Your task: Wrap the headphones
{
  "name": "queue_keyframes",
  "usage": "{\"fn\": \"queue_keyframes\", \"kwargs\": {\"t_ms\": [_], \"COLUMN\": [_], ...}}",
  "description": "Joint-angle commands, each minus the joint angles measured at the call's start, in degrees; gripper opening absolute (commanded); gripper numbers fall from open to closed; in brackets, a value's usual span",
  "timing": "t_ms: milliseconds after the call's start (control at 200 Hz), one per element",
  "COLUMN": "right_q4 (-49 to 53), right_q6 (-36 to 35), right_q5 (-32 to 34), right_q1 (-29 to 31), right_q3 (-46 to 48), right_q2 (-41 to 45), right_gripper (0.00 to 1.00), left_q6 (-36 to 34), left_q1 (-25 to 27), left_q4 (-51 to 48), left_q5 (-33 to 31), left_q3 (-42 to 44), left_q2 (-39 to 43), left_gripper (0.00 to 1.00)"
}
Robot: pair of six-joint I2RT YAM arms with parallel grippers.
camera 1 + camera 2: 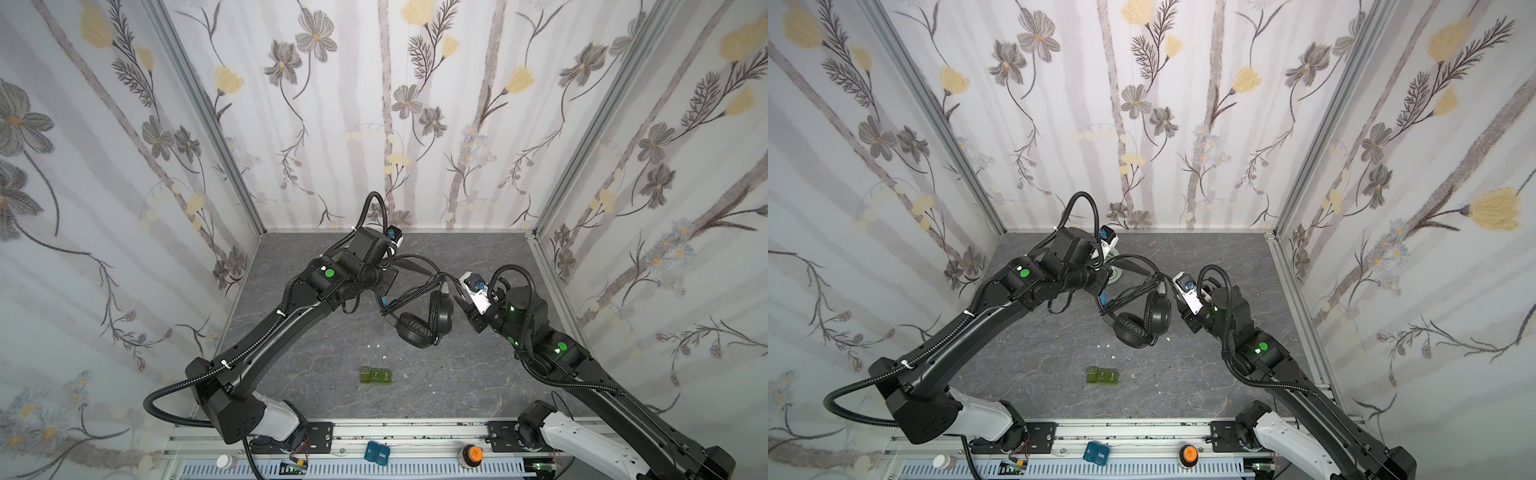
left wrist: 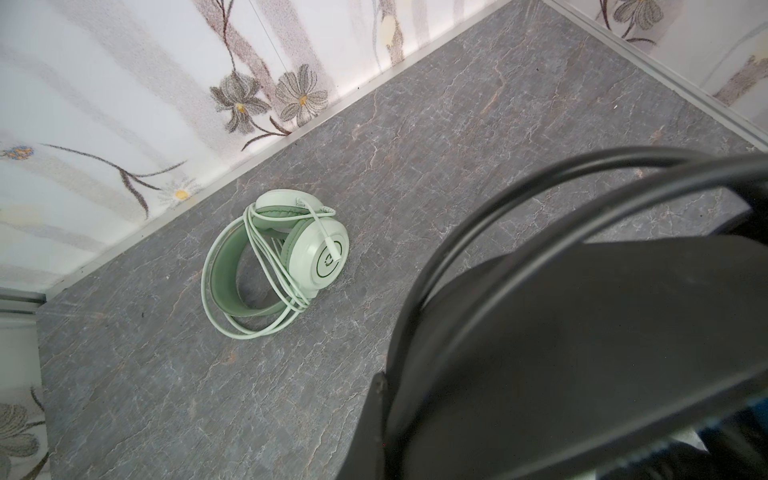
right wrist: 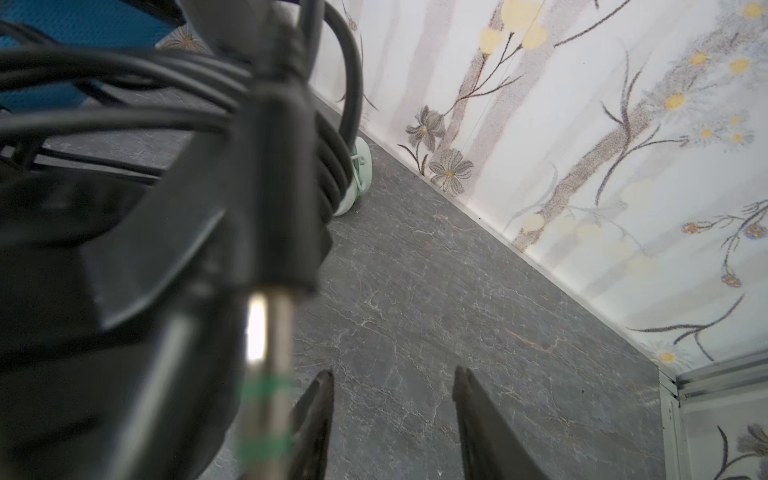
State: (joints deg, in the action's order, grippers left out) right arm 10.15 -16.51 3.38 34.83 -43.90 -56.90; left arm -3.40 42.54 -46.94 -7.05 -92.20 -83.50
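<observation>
The black headphones (image 1: pixel 415 332) (image 1: pixel 1133 330) hang above the grey table in both top views. My left gripper (image 1: pixel 409 266) is shut on their headband (image 2: pixel 582 332), which covers the lower right of the left wrist view. Their black cable (image 1: pixel 411 295) is looped in several turns around the band, and its plug (image 3: pixel 266 340) dangles free. My right gripper (image 3: pixel 392 374) (image 1: pixel 465 309) stands open just right of the earcups. Nothing is between its fingers, and the plug hangs outside them, beside one. The mint green headphones (image 2: pixel 274 262) (image 1: pixel 1115 272) lie near the back wall with their white cable wound round them.
Small green blocks (image 1: pixel 376 377) sit on the table toward the front, with a few white scraps (image 1: pixel 374 345) behind them. Flowered walls close in the back and both sides. On the front rail are a blue box (image 1: pixel 377 453) and an orange knob (image 1: pixel 471 455).
</observation>
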Motion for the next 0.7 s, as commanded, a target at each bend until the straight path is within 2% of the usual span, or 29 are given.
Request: {"fn": "queue_keyframes", "kwargs": {"t_ms": [0, 240, 335, 415, 550, 694], "right_q4": [-3.5, -3.5, -3.4, -3.3, -2.8, -2.3], "right_q6": [2.2, 5.7, 7.9, 8.7, 9.1, 10.7], "right_q5": [0.1, 8.8, 10.7, 13.3, 13.4, 12.1], "right_q1": [-1.7, -8.9, -13.0, -14.1, -14.3, -14.3], "right_q3": [2.9, 7.2, 6.9, 5.7, 3.0, 1.4], "right_q2": [1.6, 4.8, 6.8, 7.9, 6.9, 5.4], "right_gripper": [0.53, 0.60, 0.63, 0.66, 0.69, 0.74], "left_q6": [3.3, 11.7, 15.9, 19.5, 25.2, 29.9], "left_q1": [-0.2, -0.9, -1.1, -1.2, -2.2, -3.4], "left_q4": [-0.1, -0.9, -0.8, -0.5, 0.3, -1.7], "left_q5": [-0.6, -1.8, -2.6, -3.5, -2.5, -0.1], "left_q3": [-1.7, -5.3, -7.2, -9.3, -14.2, -23.3], "left_q2": [-1.6, -7.3, -11.0, -14.6, -22.2, -32.3], "left_gripper": [0.00, 0.00, 0.00, 0.00, 0.00, 0.00]}}
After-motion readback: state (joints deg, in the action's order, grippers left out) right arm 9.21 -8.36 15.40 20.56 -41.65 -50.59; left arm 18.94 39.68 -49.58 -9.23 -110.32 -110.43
